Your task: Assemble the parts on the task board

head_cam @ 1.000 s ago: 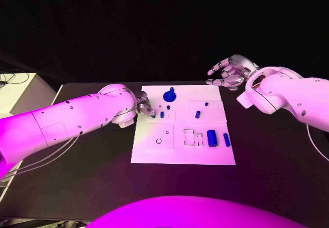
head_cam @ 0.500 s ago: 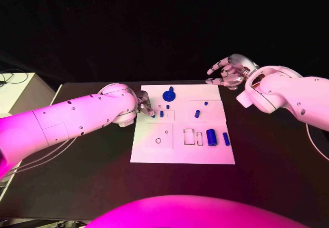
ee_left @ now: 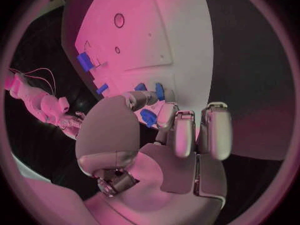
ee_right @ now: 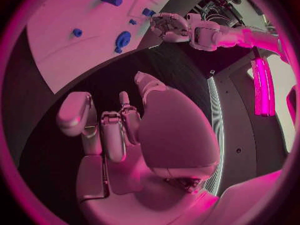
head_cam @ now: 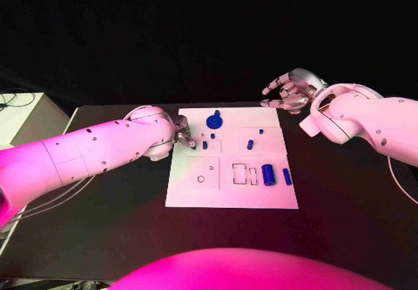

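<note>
The white task board [head_cam: 231, 193] lies mid-table. On it are a blue disc with a knob [head_cam: 214, 121], small blue pegs [head_cam: 205, 145] [head_cam: 250, 144], and a blue cylinder [head_cam: 268, 174] beside a thinner blue piece [head_cam: 287, 176]. My left hand [head_cam: 183, 134] hangs over the board's left edge, fingers bent down beside the nearest peg and likely holding another small blue one. In the left wrist view that hand [ee_left: 156, 135] has the disc [ee_left: 149, 117] showing between thumb and fingers. My right hand [head_cam: 290, 90] is raised beyond the board's far right corner, fingers curled and empty.
A pale box [head_cam: 22, 118] stands off the table's left side. Bare black table [head_cam: 96, 223] surrounds the board. The right wrist view shows my right hand [ee_right: 125, 130], the board [ee_right: 69, 30], the disc [ee_right: 122, 39] and my left hand [ee_right: 172, 25].
My right hand has stayed still. The left hand has barely moved, and the parts lie where they were.
</note>
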Robot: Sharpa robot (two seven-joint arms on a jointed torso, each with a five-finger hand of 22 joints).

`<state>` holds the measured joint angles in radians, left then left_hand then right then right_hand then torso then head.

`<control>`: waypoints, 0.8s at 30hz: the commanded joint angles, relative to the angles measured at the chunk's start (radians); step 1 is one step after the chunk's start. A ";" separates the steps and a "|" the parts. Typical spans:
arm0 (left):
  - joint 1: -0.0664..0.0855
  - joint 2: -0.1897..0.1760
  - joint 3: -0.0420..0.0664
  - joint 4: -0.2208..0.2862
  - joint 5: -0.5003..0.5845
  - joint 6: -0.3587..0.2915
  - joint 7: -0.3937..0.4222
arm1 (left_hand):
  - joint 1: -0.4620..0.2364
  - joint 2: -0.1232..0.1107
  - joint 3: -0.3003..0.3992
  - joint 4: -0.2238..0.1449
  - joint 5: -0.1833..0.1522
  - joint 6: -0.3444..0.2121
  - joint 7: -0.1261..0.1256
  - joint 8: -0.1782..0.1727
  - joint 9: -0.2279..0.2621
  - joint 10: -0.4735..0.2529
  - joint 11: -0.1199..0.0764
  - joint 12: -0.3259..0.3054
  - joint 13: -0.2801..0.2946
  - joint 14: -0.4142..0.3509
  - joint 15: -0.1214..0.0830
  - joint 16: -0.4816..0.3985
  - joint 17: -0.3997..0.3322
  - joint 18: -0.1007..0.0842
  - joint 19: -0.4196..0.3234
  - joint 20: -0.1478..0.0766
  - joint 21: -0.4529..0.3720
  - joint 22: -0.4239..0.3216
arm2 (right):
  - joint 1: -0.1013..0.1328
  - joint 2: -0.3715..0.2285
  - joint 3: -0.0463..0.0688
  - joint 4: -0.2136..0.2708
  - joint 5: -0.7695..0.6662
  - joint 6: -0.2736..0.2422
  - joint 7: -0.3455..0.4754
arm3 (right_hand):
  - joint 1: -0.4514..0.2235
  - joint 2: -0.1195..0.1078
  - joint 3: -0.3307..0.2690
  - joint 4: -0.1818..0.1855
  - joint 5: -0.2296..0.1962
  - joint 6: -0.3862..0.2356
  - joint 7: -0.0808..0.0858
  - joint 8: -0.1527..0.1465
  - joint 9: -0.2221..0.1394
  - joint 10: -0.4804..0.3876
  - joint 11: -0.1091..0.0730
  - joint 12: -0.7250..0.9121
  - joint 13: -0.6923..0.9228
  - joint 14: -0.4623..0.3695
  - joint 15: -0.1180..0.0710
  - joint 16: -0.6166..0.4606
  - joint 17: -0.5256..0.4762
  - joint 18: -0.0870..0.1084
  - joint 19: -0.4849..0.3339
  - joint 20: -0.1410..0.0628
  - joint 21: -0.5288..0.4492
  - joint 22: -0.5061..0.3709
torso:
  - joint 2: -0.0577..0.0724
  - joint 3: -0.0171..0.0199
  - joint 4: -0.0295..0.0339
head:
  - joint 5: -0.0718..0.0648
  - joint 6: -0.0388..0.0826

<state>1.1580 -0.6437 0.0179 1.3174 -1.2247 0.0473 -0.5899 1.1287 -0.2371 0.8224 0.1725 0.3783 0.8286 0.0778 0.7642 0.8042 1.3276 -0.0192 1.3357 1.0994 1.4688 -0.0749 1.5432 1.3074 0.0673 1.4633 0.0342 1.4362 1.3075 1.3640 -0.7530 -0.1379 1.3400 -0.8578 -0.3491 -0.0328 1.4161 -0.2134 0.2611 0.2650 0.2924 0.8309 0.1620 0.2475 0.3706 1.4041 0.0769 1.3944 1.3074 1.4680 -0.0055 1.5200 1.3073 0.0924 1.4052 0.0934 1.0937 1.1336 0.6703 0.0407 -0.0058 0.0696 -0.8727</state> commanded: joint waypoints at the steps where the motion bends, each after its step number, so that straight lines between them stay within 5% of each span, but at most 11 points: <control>1: -0.011 -0.003 -0.008 -0.001 0.006 0.028 -0.018 | 0.003 0.009 0.135 -0.129 0.005 0.033 -0.024 0.008 0.002 0.006 -0.003 0.003 0.004 0.091 -0.006 0.006 0.223 -0.020 0.015 -0.004 0.007 0.080 | 0.000 0.000 0.000 0.002 -0.009 0.011 0.006 | -0.008 -0.002 0.005 0.000 0.006 -0.005 0.001 0.004 0.001 -0.004 -0.001 -0.002 0.062 0.076 0.002 -0.003 0.146 0.012 -0.005 0.002 -0.005 0.001 | 0.001 -0.0007 0.0009 | 0.000 0.000; 24: -0.012 -0.024 -0.002 0.023 0.063 -0.060 0.017 | 0.000 0.006 0.142 -0.135 0.015 0.037 -0.026 0.012 0.001 0.013 -0.005 0.009 0.014 0.092 -0.008 0.008 0.227 -0.022 0.020 -0.006 0.013 0.088 | 0.000 0.000 0.000 0.003 -0.010 0.012 0.006 | -0.008 -0.002 0.005 0.000 0.006 -0.005 0.001 0.004 0.001 -0.004 -0.001 -0.002 0.062 0.076 0.002 -0.003 0.146 0.012 -0.005 0.002 -0.005 0.001 | 0.000 0.0002 -0.0007 | 0.002 0.000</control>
<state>1.1503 -0.6672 0.0186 1.3377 -1.1659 -0.0057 -0.5795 1.1287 -0.2370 0.8223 0.1725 0.3879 0.8324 0.0808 0.7695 0.8043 1.3317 -0.0232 1.3391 1.1126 1.4682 -0.0755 1.5471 1.3073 0.0527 1.4632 0.0342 1.4455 1.3075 1.3640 -0.7531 -0.1379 1.3410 -0.8588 -0.3490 -0.0328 1.4161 -0.2134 0.2611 0.2650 0.2924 0.8309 0.1620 0.2474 0.3703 1.4041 0.0769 1.3944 1.3081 1.4680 -0.0055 1.5200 1.3073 0.0924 1.4052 0.0934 1.0937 1.1336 0.6701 0.0405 -0.0058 0.0705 -0.8728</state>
